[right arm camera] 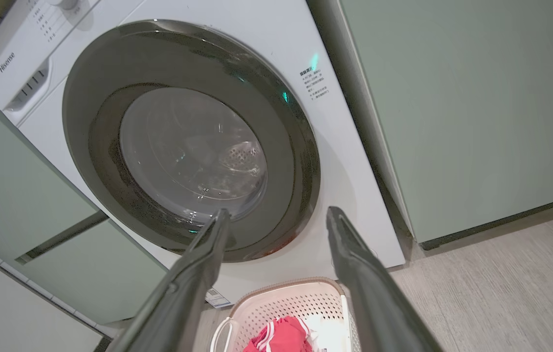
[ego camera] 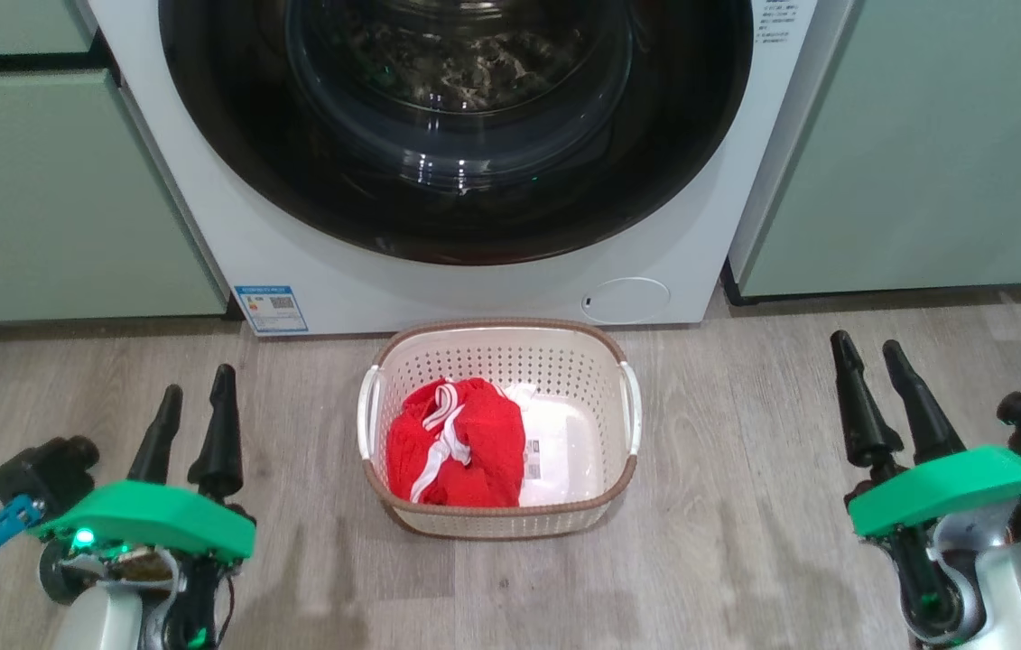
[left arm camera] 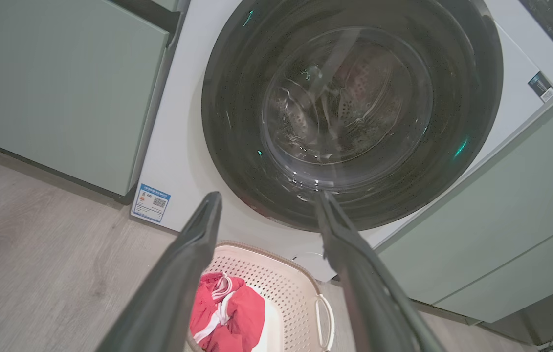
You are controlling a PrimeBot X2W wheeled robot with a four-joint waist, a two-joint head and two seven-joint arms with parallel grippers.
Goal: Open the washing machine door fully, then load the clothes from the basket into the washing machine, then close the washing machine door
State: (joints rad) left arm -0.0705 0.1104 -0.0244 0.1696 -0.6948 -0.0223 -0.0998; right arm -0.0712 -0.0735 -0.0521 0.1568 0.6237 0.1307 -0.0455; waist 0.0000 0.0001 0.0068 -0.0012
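Left hand (ego camera: 198, 380) and right hand (ego camera: 865, 340) hang open and empty, either side of the basket (ego camera: 501, 326). The clothes (ego camera: 460, 442) lie at its left, and the washing machine door (ego camera: 672, 181) is shut beyond.

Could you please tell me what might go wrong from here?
1. The door is shut and its glossy black rim shows no clear handle, so a pull may slip off.
2. The basket stands on the floor close before the washing machine; a reach for the door could knock it.
3. The clothes lie bunched with loose white cords; a pinch might catch only a cord.
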